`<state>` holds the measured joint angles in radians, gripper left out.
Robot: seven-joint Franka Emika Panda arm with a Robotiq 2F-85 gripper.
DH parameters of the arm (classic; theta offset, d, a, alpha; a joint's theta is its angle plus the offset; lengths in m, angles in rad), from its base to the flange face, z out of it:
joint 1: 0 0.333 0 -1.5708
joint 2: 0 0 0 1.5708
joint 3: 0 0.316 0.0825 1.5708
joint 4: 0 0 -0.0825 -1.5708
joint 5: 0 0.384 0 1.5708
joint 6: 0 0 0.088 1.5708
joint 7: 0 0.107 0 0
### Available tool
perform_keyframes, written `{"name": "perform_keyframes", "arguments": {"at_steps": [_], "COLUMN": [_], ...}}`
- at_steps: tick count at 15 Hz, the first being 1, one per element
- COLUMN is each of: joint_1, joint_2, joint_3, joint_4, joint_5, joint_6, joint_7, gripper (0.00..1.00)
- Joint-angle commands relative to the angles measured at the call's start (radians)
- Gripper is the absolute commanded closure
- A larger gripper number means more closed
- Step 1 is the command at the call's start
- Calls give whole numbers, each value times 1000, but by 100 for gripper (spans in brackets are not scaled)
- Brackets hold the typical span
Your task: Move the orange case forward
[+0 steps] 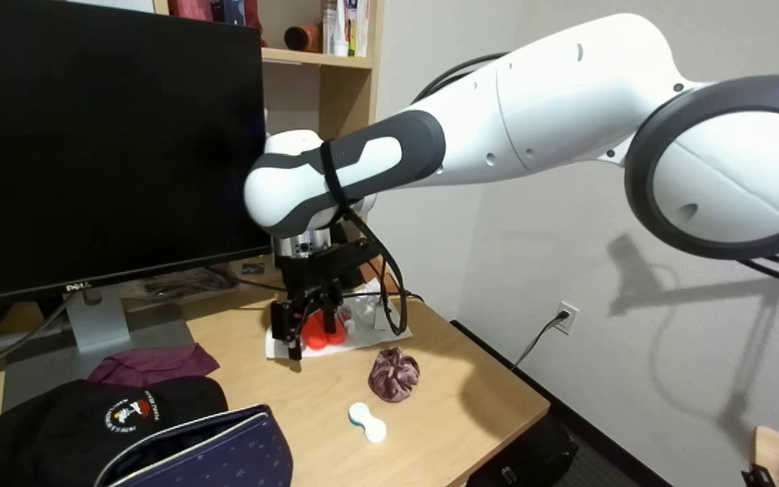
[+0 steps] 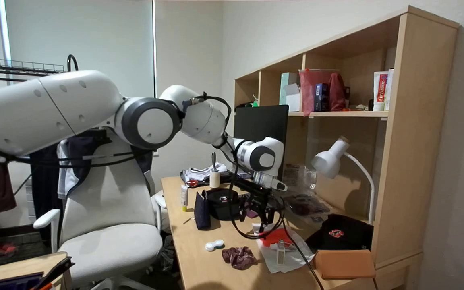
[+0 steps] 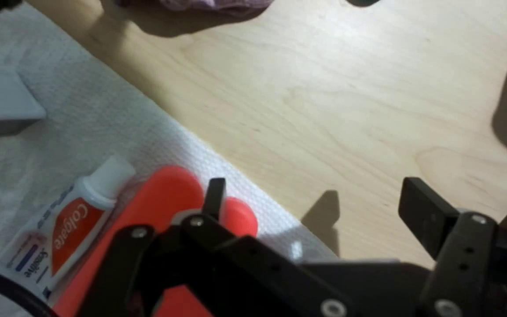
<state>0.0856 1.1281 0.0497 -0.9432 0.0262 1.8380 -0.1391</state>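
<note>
1. over the white paper towel [image 1: 376, 336], in an exterior view, see the gripper [image 1: 311, 340] pointing down with jaws spread wide, and the orange case [image 1: 314, 335] lying on that towel, partly behind one finger [image 1: 330, 316].
2. on the desk [image 1: 335, 385], near the towel, find a purple scrunchie [image 1: 393, 375] and a white two-lobed container [image 1: 367, 423]; in front of the monitor [image 1: 105, 155], a maroon cloth [image 1: 153, 365], a black cap [image 1: 92, 419] and a navy pouch [image 1: 227, 460].
3. close to the gripper, in an exterior view, see the orange case on the same towel, with a small clear bottle [image 2: 280, 253] near; by the towel's corner, a tan-orange box [image 2: 344, 264], with a white lamp [image 2: 328, 163] behind.
4. below the gripper, in the wrist view, see the orange case, just beside a toothpaste tube [image 3: 73, 233] marked colgate and partly covered by a finger; cannot tell contact from a gap between finger and case.
5. past that finger, note a second rounded red end [image 3: 241, 216]; cannot tell one object from two.
</note>
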Motion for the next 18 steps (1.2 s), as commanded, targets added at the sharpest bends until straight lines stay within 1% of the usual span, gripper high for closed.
{"name": "perform_keyframes", "arguments": {"at_steps": [1, 5, 9, 11, 12, 13, 18], "joint_1": [-12, -23, -29, -32, -31, -19, -19], "joint_2": [10, 34, 79, 103, 99, 59, 72], "joint_3": [7, 12, 18, 25, 24, 6, 11], "joint_4": [76, 153, 229, 259, 262, 180, 202], "joint_5": [-7, 4, 27, 34, 33, 18, 18], "joint_6": [-96, -159, -250, -298, -316, -256, -273], "joint_7": [-2, -2, 28, 9, 7, 5, 5], "gripper": [0, 0, 0, 0, 0, 0, 0]}}
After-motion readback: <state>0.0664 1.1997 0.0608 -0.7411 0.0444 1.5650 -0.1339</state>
